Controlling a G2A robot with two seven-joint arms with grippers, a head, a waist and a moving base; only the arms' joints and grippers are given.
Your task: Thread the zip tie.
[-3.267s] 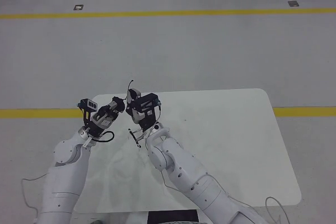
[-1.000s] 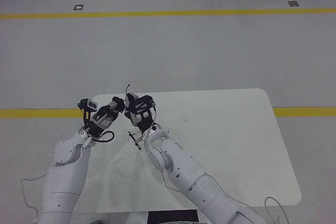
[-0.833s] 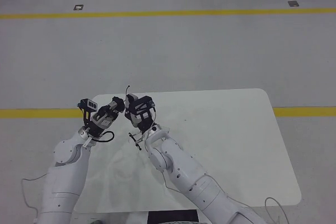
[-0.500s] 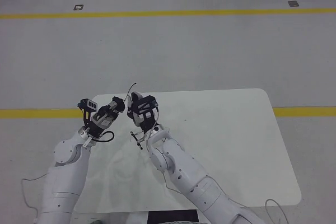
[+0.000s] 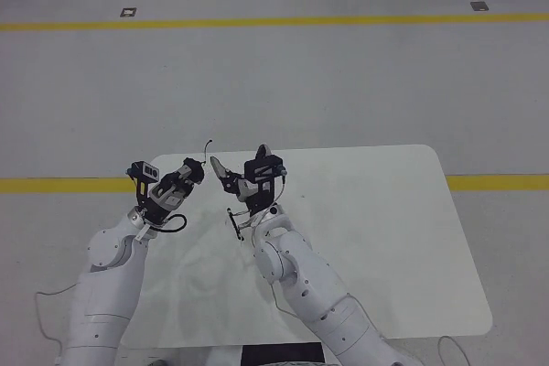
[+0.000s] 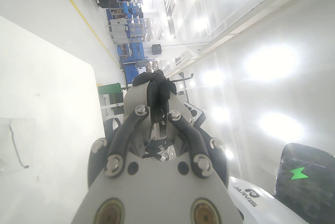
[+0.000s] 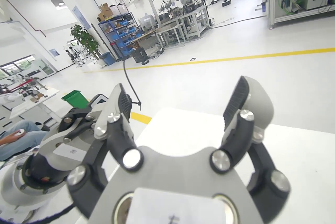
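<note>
While the zip tie [image 7: 132,85] is pinched by its lower part between the pressed-together fingers of the left gripper [image 5: 194,170], its thin black tail rises free above them, over the far left corner of the table [image 5: 375,238]. Right gripper [image 7: 182,85]: fingers spread wide, holding nothing, just beside the left gripper and facing the strap. Handling, as judged: the strap is very light, narrow and springy. It bends under slight side load and may slide between smooth pads, so a hold across its flat faces, close to the free tip, should keep that tip steerable toward the head's slot. Whether the tail has already entered the head cannot be told.
</note>
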